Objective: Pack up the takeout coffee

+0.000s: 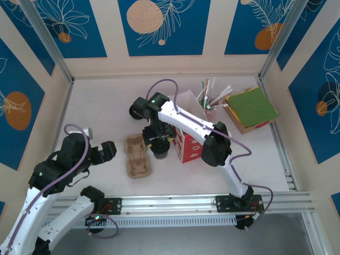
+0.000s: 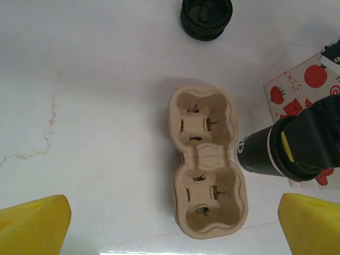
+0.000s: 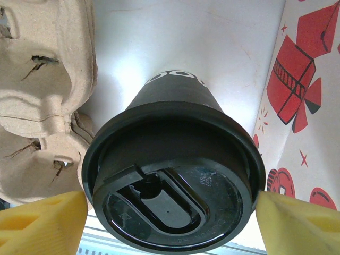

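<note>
Left end effector (image 1: 110,151) gapes wide and empty, just left of the pulp cup carrier (image 1: 137,156). Right end effector (image 3: 170,223) grips the black lid of the takeout coffee (image 3: 175,101), just right of the carrier, before a red-and-white printed box (image 1: 187,146). White lettering on the cup's dark band is too cut off to read. Farther back stand a pink cup of stirrers (image 1: 210,110) and a tray of green sheets (image 1: 251,108) on the white marbled bench (image 1: 101,106), walled by blue leaf-patterned panels (image 1: 162,24).
</note>
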Motion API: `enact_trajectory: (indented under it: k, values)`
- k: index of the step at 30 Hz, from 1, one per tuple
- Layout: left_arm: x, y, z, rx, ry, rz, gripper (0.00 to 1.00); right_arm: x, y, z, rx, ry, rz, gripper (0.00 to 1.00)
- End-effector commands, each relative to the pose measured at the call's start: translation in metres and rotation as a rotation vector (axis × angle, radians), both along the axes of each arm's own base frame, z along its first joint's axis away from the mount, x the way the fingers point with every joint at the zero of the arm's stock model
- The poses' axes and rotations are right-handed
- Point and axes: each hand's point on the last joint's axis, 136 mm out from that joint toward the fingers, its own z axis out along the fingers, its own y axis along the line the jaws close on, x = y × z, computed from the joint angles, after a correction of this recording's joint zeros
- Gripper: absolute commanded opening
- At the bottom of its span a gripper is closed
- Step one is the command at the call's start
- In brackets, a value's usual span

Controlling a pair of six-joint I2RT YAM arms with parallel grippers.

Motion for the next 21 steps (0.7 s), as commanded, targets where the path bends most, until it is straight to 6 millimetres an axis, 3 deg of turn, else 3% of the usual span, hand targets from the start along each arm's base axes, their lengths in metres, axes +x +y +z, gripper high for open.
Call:
enact_trajectory:
  k: [1,21]
  values:
    - [-0.0003,-0.0019,-0.0008,-0.010,0.001,-0.009,1.00,-0.0027,-0.0016,0.0047,0.006,0.016,-0.002,0.83]
    - [0.0014,-0.0029,-0.0022,-0.004,0.004,-0.015,1.00,-0.0119,0.0026,-0.0012,0.007,0.040,-0.005,0.86]
